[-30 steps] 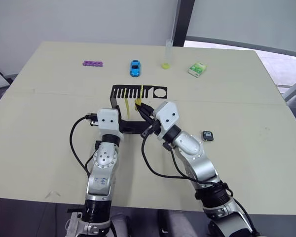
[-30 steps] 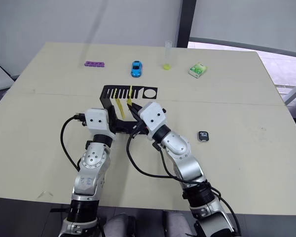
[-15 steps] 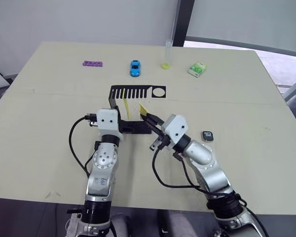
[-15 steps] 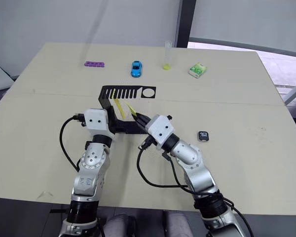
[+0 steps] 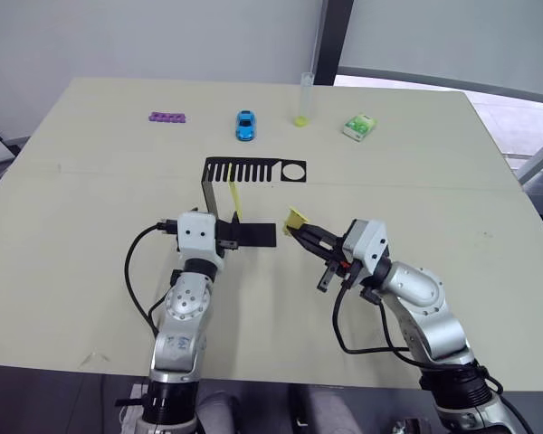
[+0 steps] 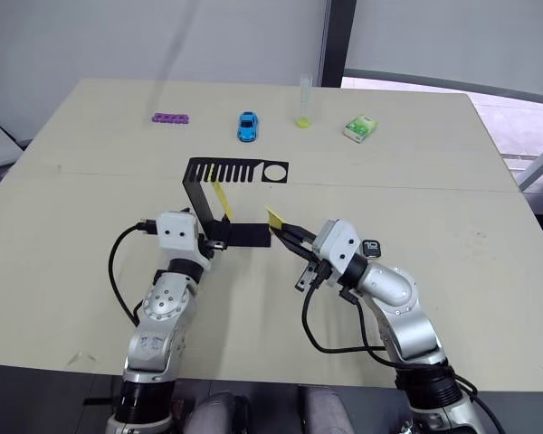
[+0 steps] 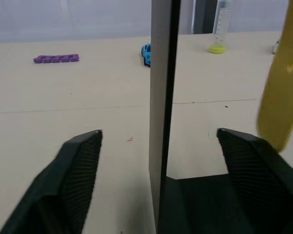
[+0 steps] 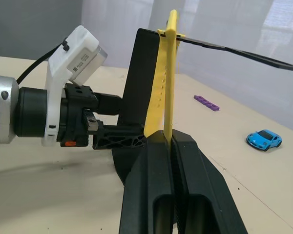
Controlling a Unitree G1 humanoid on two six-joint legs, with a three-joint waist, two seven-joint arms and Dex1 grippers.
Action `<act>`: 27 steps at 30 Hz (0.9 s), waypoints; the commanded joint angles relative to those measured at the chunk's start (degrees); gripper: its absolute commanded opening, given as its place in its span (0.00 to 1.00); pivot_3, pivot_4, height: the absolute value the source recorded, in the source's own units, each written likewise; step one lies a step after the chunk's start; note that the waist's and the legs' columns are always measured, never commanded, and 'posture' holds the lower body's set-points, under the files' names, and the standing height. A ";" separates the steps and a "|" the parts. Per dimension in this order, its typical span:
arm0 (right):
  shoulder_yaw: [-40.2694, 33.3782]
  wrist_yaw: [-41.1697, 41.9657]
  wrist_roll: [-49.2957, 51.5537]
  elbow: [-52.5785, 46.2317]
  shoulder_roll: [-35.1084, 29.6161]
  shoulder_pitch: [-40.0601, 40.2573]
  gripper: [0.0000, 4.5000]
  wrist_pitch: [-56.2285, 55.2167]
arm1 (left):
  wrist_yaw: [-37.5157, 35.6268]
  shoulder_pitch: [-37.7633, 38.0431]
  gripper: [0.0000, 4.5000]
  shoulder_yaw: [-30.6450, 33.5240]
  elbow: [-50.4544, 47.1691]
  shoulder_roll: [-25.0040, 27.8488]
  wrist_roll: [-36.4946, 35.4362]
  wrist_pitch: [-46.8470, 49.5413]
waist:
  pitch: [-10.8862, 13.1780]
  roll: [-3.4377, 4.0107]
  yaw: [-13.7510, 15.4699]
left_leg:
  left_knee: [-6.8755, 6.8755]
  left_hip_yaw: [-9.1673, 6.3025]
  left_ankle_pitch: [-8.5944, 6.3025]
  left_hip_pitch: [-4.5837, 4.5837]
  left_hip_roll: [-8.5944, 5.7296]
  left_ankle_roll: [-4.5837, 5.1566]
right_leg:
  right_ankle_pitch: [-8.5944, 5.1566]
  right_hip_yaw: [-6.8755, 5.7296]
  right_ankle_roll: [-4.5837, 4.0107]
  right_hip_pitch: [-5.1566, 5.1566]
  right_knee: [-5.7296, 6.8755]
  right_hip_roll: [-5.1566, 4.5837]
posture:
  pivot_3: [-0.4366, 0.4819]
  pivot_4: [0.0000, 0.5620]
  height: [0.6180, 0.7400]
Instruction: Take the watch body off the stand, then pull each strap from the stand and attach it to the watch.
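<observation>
The right tool (image 5: 300, 233) has pulled one yellow strap (image 5: 295, 217) clear of the stand (image 5: 244, 171).

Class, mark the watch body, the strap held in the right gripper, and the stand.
watch body (image 6: 372, 246), right eye view, screen.
held strap (image 8: 165, 87), right wrist view, mid-band.
stand (image 5: 253, 170), left eye view, slotted top plate.
</observation>
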 commanded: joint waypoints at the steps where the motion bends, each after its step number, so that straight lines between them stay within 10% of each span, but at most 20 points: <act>1: -2.16 3.23 3.27 -0.63 -1.47 -0.57 0.00 0.20 | -2.20 2.98 0.99 0.85 -6.30 1.42 -1.34 0.93 | 0.00 0.00 0.10 | 0.00 0.00 0.00 0.00 0.00 0.00 | 0.00 0.00 0.00 0.00 0.01 0.00 | 0.48 0.27 1.00; 12: -7.48 11.24 14.98 0.43 -6.29 -1.17 0.00 9.49 | -22.40 14.76 0.99 14.01 -12.90 14.13 -20.11 -3.43 | 0.00 0.00 0.01 | -0.02 -0.02 0.01 0.03 0.01 0.01 | -0.01 0.00 -0.02 0.02 0.01 -0.02 | 0.48 0.27 1.00; 19: -9.07 20.13 28.07 -3.48 -10.36 -0.76 0.00 20.47 | -49.86 18.36 0.99 29.78 -13.95 35.66 -57.85 12.81 | 0.06 -0.05 -0.36 | -0.05 -0.15 -0.01 -0.02 0.06 -0.02 | -0.07 -0.18 -0.13 0.00 0.04 -0.04 | 0.48 0.27 1.00; 27: -4.13 17.82 34.74 -8.41 -8.51 -5.50 0.00 33.65 | -42.49 4.94 0.99 26.58 -13.80 42.21 -75.56 23.17 | 0.07 -0.06 -0.94 | -0.04 -0.34 -0.03 -0.05 -0.02 0.01 | -0.06 -0.33 -0.13 0.10 -0.01 -0.15 | 0.48 0.27 1.00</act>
